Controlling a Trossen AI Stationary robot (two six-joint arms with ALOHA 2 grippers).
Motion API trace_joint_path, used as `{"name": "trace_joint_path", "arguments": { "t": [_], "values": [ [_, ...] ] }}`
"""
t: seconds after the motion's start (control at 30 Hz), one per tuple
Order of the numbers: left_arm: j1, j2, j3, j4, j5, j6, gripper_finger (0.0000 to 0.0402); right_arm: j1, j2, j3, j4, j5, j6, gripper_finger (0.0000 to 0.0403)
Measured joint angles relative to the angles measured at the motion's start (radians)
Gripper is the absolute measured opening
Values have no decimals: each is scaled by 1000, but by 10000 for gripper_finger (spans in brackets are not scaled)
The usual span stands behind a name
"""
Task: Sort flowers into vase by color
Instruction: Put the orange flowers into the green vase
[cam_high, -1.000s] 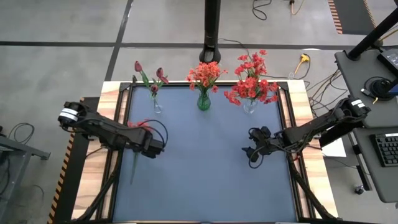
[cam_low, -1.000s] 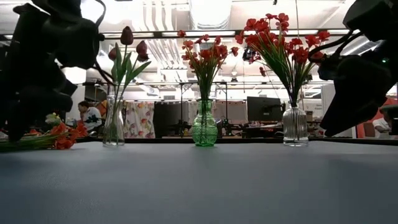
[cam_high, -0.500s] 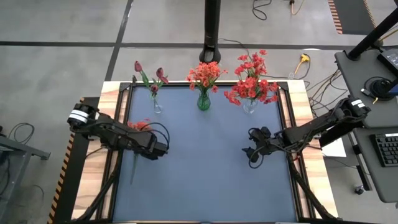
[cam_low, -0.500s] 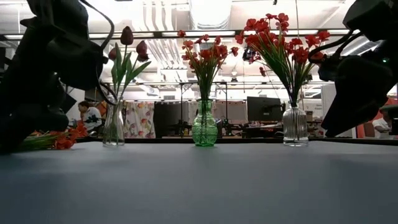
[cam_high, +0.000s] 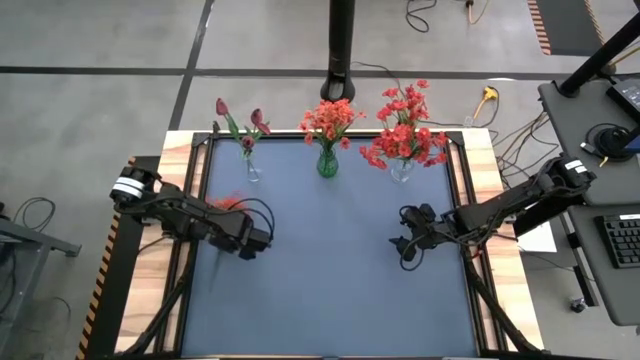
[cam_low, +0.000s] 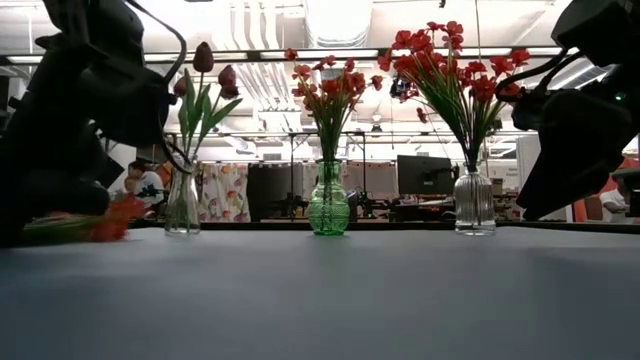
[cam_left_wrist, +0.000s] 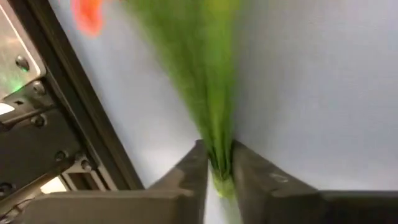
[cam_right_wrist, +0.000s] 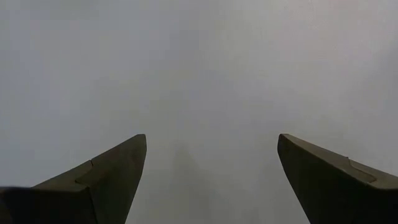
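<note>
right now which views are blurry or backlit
Left wrist view: the green stems smear with blur where the left pincer closes on them. Low view: bright ceiling light turns both arms into silhouettes, while the green vase stays sharp. Right wrist view: plain grey mat, evenly lit.

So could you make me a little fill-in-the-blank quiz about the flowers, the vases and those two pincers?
1. The middle vase at the table's far edge is made of ____ glass.
2. The left pincer is shut on a flower's green ____.
3. The right pincer hangs over the bare mat with its fingers ____.
4. The number of vases standing in the row is ____.

Missing words: green; stem; open; three
</note>
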Motion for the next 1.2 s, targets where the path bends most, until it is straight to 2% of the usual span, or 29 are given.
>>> {"name": "trace_joint_path", "arguments": {
  "t": [0.1,0.37,0.57,0.67,0.8,0.9,0.97,1.1,1.2],
  "values": [
    [0,-1,-5,-17,12,15,11,0,0,0,0,0,0,354],
    [0,-7,-4,-16,37,41,6,0,0,0,0,0,-2,354],
    [-3,-70,6,-19,61,67,2,0,0,0,0,0,-9,354],
    [-13,-115,51,-21,57,99,2,0,0,0,0,0,-20,354],
    [-51,-168,170,-22,9,203,1,3,0,0,9,0,-47,354],
    [-100,-191,285,0,-79,328,1,8,0,0,18,0,-68,354],
    [-142,-202,354,77,-161,460,1,14,0,0,44,1,-93,354],
    [-213,-214,443,408,-294,869,1,34,0,0,131,1,-178,354],
    [-227,-216,453,699,-255,1194,0,56,0,0,220,0,-269,354]
  ]
}}
